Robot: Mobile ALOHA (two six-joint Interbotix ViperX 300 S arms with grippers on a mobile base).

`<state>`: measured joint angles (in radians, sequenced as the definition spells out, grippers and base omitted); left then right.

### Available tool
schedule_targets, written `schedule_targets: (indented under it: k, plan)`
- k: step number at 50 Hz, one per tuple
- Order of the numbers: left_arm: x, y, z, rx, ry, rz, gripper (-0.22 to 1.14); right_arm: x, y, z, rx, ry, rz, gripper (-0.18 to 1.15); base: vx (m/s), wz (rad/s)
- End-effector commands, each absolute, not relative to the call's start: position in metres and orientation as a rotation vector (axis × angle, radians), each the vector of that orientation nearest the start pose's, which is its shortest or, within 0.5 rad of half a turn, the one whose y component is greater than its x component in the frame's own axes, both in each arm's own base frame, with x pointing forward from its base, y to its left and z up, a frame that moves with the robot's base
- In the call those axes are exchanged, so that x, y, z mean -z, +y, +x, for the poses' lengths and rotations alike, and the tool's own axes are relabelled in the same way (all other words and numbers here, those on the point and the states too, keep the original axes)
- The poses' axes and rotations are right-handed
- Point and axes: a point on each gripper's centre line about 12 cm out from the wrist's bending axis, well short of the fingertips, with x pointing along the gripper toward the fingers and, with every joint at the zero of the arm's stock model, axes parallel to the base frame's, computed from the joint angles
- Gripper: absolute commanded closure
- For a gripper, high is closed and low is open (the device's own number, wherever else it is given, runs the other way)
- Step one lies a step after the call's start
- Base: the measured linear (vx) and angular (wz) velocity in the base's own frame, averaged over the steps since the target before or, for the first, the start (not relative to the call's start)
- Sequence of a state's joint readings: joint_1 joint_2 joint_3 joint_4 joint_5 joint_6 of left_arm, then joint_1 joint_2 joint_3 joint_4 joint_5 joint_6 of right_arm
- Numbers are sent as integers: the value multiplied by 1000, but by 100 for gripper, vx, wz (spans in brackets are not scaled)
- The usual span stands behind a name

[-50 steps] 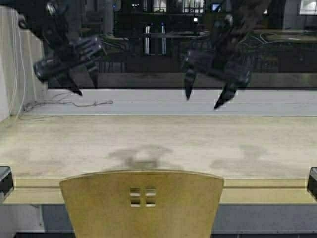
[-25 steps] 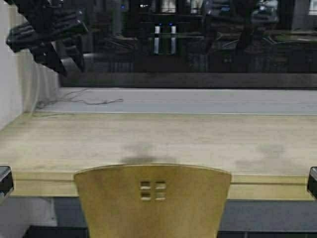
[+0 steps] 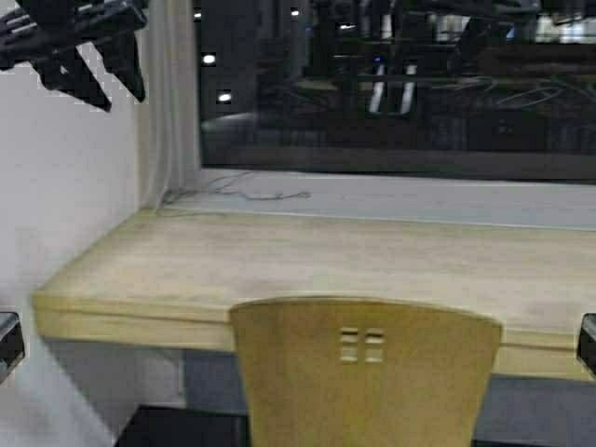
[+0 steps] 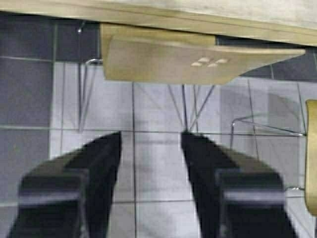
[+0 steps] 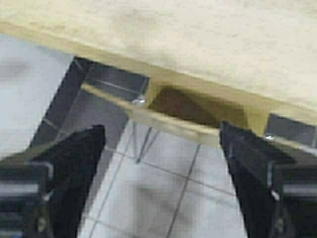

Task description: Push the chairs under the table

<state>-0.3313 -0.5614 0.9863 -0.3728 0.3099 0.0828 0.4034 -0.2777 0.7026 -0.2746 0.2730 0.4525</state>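
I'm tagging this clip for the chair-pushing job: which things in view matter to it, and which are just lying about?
Part of the job:
- chair, seat tucked under the counter edge
- table, the long wooden counter
- left gripper, raised, open
- right gripper, open above the chair's back

Just lying about:
- cable on the sill
- second chair's edge

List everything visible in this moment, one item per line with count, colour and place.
table: one, pale yellowish wood, along the window wall.
chair: one in the high view, mustard yellow, backrest at the table's front edge; the left wrist view shows the edge of a second chair beside it.
cable: one, thin, on the grey sill.
window: one, dark, above the sill.
floor tiles: grey, under the chair.
left claw: open, raised at upper left.
right claw: open, above the chair's backrest.
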Motion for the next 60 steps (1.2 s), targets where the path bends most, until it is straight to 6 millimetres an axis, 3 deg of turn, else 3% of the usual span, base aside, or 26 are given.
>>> schedule_targets:
  k: [1, 24, 37, 60]
  plan:
    - [-216, -94, 231, 329, 757, -182, 13, -251, 123, 308, -263, 644, 36, -3, -22, 19]
    - [-207, -93, 224, 317, 778, -213, 13, -250, 117, 314, -270, 599, -44, -3, -26, 23]
    - [-211, -92, 228, 321, 744, -174, 13, -245, 118, 314, -263, 616, -7, -3, -25, 45]
    - [-219, -91, 230, 314, 714, -182, 13, -255, 122, 312, -264, 604, 58, -3, -28, 20]
